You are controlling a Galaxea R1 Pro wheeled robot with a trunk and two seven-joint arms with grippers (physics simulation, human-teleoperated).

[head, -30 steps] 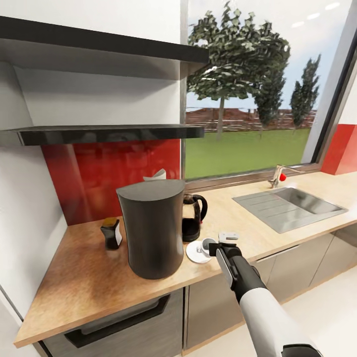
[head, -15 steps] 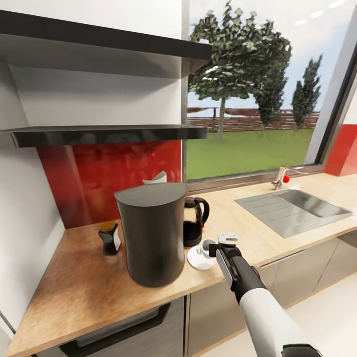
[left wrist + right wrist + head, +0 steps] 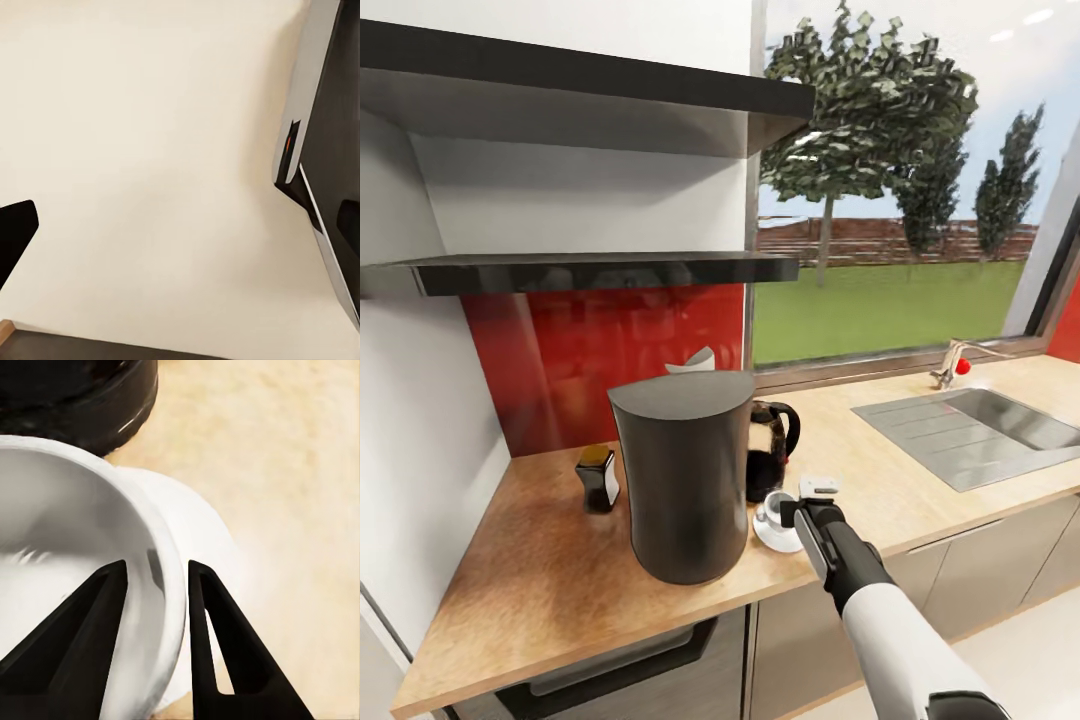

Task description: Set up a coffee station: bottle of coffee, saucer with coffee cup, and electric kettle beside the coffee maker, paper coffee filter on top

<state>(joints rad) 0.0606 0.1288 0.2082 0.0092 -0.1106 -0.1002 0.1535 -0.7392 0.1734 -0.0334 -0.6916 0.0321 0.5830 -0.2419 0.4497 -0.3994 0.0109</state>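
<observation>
The coffee cup point(image 3: 775, 509) is seen on the saucer point(image 3: 780, 537), near the front edge of the countertop point(image 3: 540, 590), just beside the coffee maker point(image 3: 685, 475) on its right and in front of the electric kettle point(image 3: 770, 462). The cup's rim is pinched by the right gripper point(image 3: 800, 507): in the right wrist view one dark finger point(image 3: 90, 637) is placed inside the cup point(image 3: 82, 577) and the other outside its wall, with the thin white rim caught between them and the saucer point(image 3: 206, 562) visible below. The black base of the kettle point(image 3: 82, 405) is seen just beyond the cup in that view. The kettle is stood behind and to the right of the coffee maker, partly hidden by it. A white folded paper filter point(image 3: 695, 361) is seen just over the coffee maker's top, at its rear; whether it rests on the top cannot be told. The bottle of coffee point(image 3: 598, 478) is stood on the countertop to the left of the coffee maker, near the red wall panel point(image 3: 610, 350). Two dark kitchen shelves point(image 3: 600, 270) are fixed above, and an inset sink point(image 3: 980, 430) with a tap point(image 3: 952, 365) is set well apart to the right, under the window point(image 3: 900, 200). In the left wrist view a pale surface and dark edges are shown; the state of the left gripper cannot be told.
</observation>
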